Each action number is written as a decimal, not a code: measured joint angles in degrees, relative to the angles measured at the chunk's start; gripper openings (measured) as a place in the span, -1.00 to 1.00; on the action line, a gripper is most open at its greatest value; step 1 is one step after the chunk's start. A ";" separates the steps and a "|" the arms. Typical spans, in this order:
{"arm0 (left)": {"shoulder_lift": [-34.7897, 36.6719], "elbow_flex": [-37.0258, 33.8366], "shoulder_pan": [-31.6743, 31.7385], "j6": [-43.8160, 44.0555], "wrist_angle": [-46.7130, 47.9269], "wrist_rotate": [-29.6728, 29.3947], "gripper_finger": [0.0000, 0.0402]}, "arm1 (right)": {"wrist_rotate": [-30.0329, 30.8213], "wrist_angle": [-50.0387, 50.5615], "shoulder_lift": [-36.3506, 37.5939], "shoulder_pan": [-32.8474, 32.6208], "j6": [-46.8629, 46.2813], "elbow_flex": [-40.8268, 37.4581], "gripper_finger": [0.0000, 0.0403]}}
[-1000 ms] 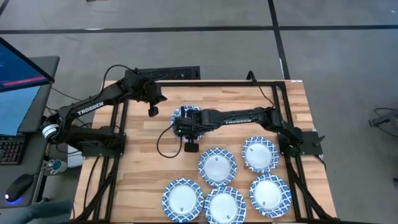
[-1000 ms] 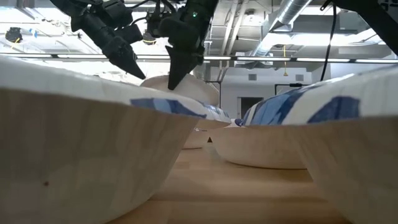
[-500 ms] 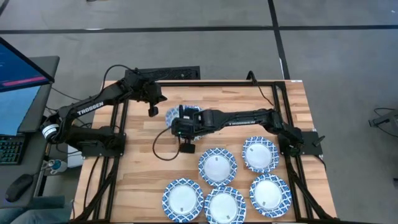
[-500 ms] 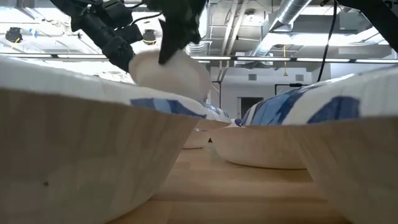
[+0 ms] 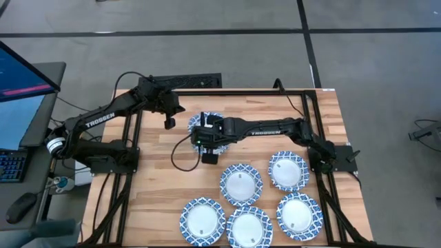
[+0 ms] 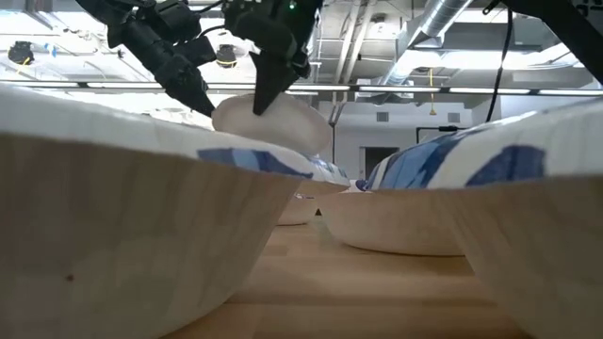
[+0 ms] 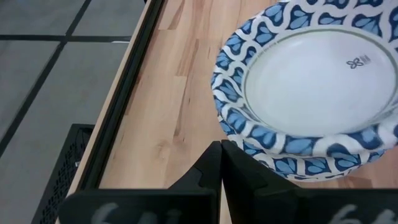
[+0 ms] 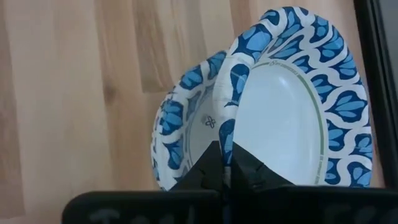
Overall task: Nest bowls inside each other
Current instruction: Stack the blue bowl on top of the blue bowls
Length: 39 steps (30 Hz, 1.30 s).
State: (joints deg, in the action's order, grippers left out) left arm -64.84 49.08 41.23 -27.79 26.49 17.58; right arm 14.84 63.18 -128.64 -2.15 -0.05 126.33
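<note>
Right arm holds a bowl tilted over the stack

The right gripper has its jaws pinched on the rim of a bowl, held on edge just above the stack at the tabletop's far middle. The left gripper, jaws closed and empty, hangs just beside the stack. Five single bowls lie close together, nearer the front.

The bowls were white in the centre with blue-and-white leaf-patterned rims. The table was pale wood-grain, and both arms were black.
</note>
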 joint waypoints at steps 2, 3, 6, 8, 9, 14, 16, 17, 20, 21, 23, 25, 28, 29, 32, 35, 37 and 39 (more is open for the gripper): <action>0.00 0.00 0.00 0.00 -0.01 0.00 -1.00 | -0.02 0.29 0.00 0.02 0.00 -0.17 -0.89; 0.00 0.00 0.00 0.00 -0.01 0.00 -1.00 | -0.07 0.21 -0.01 0.03 -0.01 -0.18 -0.89; 0.00 0.00 0.00 0.00 -0.18 0.00 -1.00 | -0.39 0.20 -0.02 0.09 -1.14 -0.18 -0.89; 0.00 0.00 0.00 0.00 -0.30 0.00 -1.00 | -2.52 0.18 -0.04 0.47 -1.86 -0.18 -0.89; 0.00 0.00 0.00 0.00 -0.30 -0.02 -1.00 | -4.00 0.16 -0.04 0.62 -2.11 -0.18 -0.88; 0.00 0.00 0.00 0.00 -0.30 -0.07 -1.00 | -6.21 0.11 -0.07 0.85 -2.60 -0.18 -0.81; 0.00 0.00 0.00 0.00 -0.30 -0.07 -1.00 | -7.10 0.13 -0.06 0.89 -3.04 -0.20 -0.76; 0.00 0.00 0.00 0.00 -0.30 -0.07 -1.00 | -7.24 -0.25 -0.05 1.00 -3.31 -0.58 -0.73; 0.00 0.00 0.00 0.00 -0.30 -0.09 -1.00 | -7.33 -0.25 -0.13 1.07 -4.02 -2.06 -0.68; 0.00 0.00 0.00 0.00 -0.28 -0.09 -1.00 | -7.32 -0.24 -0.15 1.09 -4.04 -2.47 -0.67; 0.00 0.00 0.00 -0.01 -0.27 -0.11 -1.00 | -7.31 -1.14 -0.13 1.09 -4.07 -3.63 -0.65; 0.00 0.00 0.00 0.02 -0.27 -0.11 -1.00 | -7.31 -1.47 -0.15 0.86 -4.18 -4.84 -0.64; 0.00 0.00 0.00 0.02 -0.25 -0.31 -1.00 | -7.38 -1.56 -0.21 0.49 -4.50 -5.12 -0.64; 0.00 0.00 0.00 0.02 -0.25 -0.33 -1.00 | -7.39 -1.59 -0.15 0.31 -4.50 -5.12 -0.64; 0.00 0.00 0.01 0.04 -0.25 -0.34 -1.00 | -7.50 -1.62 -0.15 0.28 -4.56 -5.12 -0.64; 0.00 0.00 0.00 0.05 -0.25 -0.33 -1.00 | -7.50 -1.88 -0.15 0.30 -5.54 -5.12 -0.63; 0.00 0.00 0.02 0.07 -0.25 -0.33 -1.00 | -7.66 -1.90 -0.15 0.40 -6.17 -5.12 -0.60; 0.00 0.00 0.00 0.09 -0.25 -0.33 -1.00 | -7.78 -2.34 -0.15 0.72 -6.56 -5.12 -0.52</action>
State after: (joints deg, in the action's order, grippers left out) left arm -64.84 49.08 41.23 -27.70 26.24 17.26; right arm 7.05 60.84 -128.79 -1.44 -6.61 121.21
